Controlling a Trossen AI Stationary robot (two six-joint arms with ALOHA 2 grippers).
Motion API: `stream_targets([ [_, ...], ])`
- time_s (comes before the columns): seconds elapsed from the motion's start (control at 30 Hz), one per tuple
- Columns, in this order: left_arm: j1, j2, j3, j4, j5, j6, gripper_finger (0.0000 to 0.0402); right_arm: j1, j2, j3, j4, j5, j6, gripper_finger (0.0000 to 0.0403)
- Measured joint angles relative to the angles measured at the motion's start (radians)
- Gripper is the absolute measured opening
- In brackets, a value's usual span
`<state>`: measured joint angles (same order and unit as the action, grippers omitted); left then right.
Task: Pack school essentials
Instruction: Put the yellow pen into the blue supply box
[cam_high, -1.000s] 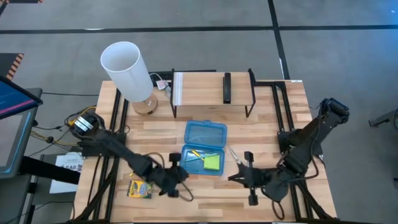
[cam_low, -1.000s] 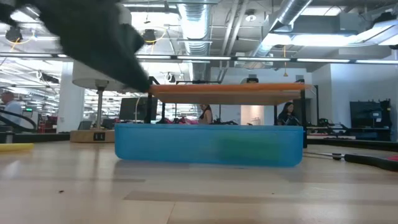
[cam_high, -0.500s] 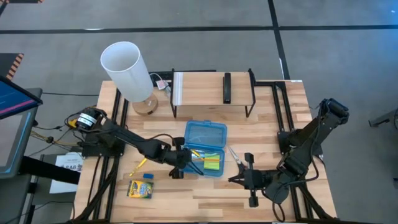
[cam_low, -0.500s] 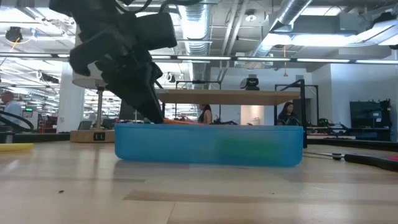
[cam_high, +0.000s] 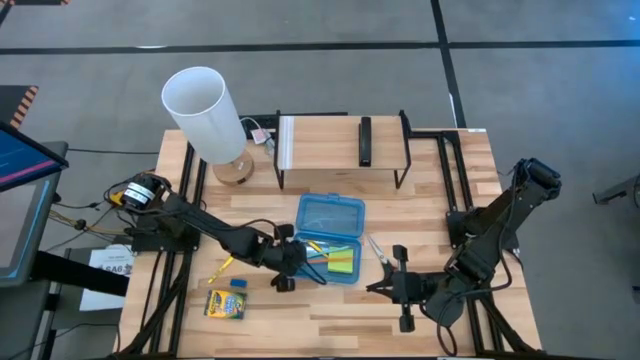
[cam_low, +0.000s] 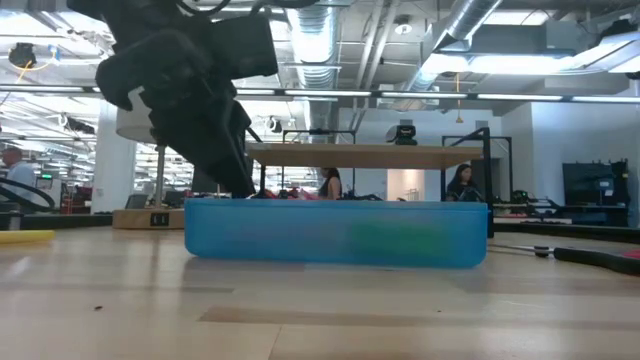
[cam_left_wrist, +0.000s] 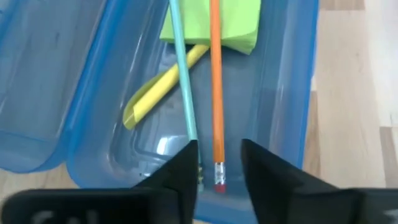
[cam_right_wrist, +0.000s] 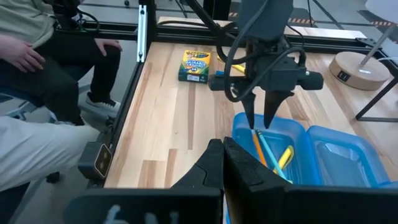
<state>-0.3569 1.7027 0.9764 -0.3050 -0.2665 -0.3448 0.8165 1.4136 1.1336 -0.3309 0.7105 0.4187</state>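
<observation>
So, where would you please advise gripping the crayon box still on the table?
Grip the crayon box across its short width, coming straight down from above: it lies flat on the table with bare wood around it, the small blue eraser just behind.

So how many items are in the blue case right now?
4: orange pencil and teal pen side by side, yellow highlighter crossing under the pen, green sticky-note pad beneath their tips. Anything under the pad is hidden.

Orange pencil (cam_left_wrist: 216, 81), teal pen (cam_left_wrist: 182, 74), yellow highlighter (cam_left_wrist: 163, 84) & green sticky-note pad (cam_left_wrist: 214, 22) lie flat in the case, pencil & pen side by side. Crayon box (cam_high: 226, 304), blue eraser (cam_high: 238, 284), another yellow highlighter (cam_high: 222, 267) on bench. Scissors (cam_high: 378, 250) beside case.
</observation>
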Motion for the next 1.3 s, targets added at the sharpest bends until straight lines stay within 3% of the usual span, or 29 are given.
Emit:
stream_targets([
  [0.2, -0.022, -0.076, 0.0, -0.139, -0.026, -0.053, 0.0182, 0.0, 0.0, 0.0, -0.004, -0.001, 0.0, 0.0016],
  [0.33, -0.105, -0.194, -0.01, -0.307, -0.174, -0.182, 0.0186, 0.001, 0.0, 0.0, -0.005, -0.001, 0.0, 0.0016],
  [0.47, -0.215, -0.33, -0.105, -0.383, -0.266, -0.419, 0.0183, 0.006, 0.0, 0.0, -0.005, -0.002, 0.0, 0.0016],
  [0.63, -0.306, -0.431, -0.245, -0.398, -0.194, -0.729, 0.0184, 0.001, 0.0, 0.0, -0.004, -0.002, 0.0, 0.0016],
  [0.83, -0.311, -0.44, -0.339, -0.486, -0.101, -0.95, 0.0184, -0.016, 0.001, 0.0, -0.003, -0.002, -0.001, 0.0016],
  [1.3, -0.309, -0.439, -0.479, -0.444, 0.037, -1.16, 0.0184, -0.027, 0.001, 0.0, -0.005, -0.007, -0.008, 0.0016],
])
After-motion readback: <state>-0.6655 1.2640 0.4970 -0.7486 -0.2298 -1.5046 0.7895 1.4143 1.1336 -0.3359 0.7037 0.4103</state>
